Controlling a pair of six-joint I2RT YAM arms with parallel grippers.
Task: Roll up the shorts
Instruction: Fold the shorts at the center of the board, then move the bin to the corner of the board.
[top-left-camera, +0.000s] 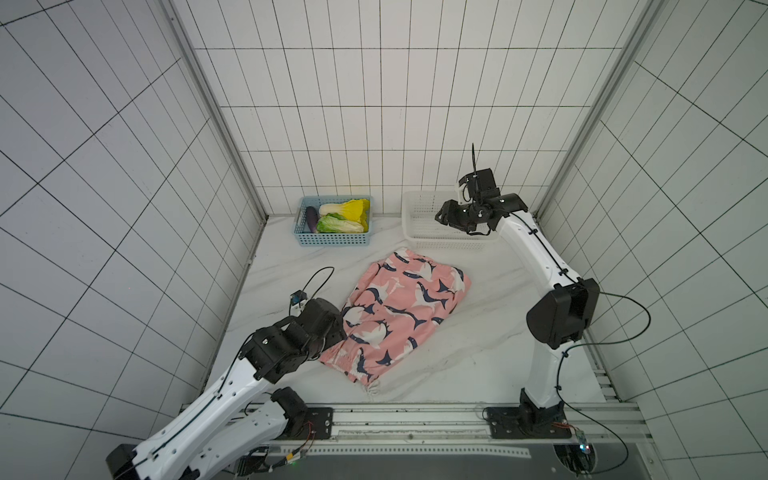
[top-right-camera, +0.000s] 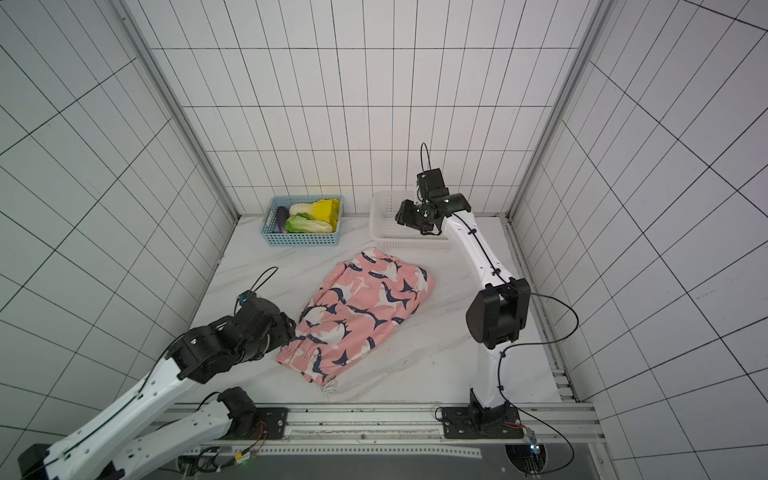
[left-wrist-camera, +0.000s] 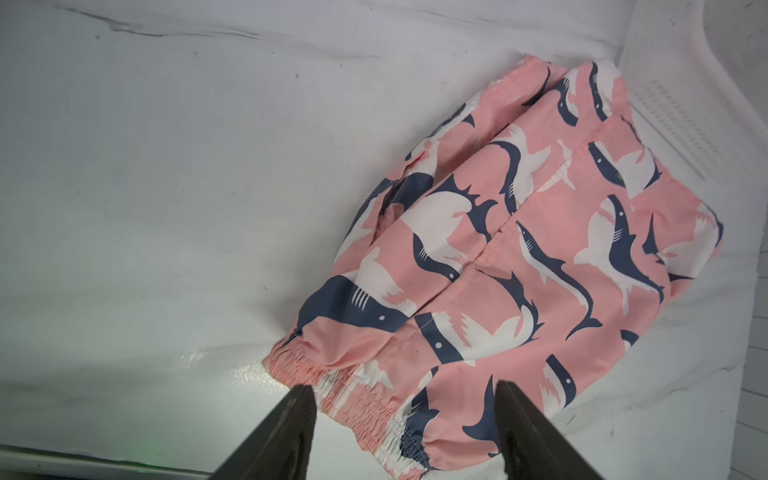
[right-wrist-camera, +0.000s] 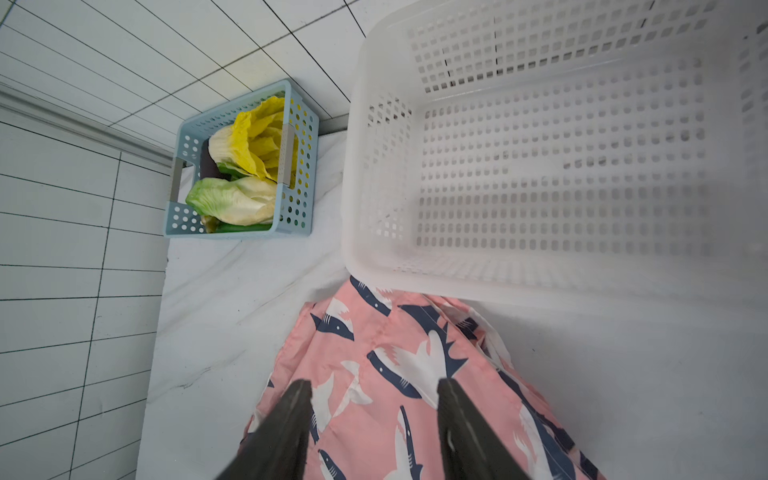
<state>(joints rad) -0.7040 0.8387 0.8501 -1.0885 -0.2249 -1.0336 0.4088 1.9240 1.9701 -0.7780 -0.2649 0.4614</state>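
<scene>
Shorts (top-left-camera: 399, 307) flat, roll not started. Left claw (left-wrist-camera: 403, 386) wide at waistband (left-wrist-camera: 299, 365); right claw (right-wrist-camera: 374, 381) parted, empty. Next: right claw shifts white basket right.

It is bright here, the light soft and even. The shorts (top-left-camera: 405, 307) throw only a faint shadow. Beside their waistband the counter (left-wrist-camera: 249, 370) shines with glare. Past the shorts the white basket (right-wrist-camera: 582, 291) looks fuzzy.

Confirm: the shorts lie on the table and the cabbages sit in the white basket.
Not quite. The cabbages sit in the blue basket, not the white basket, as the right wrist view shows. The shorts do lie on the table.
</scene>
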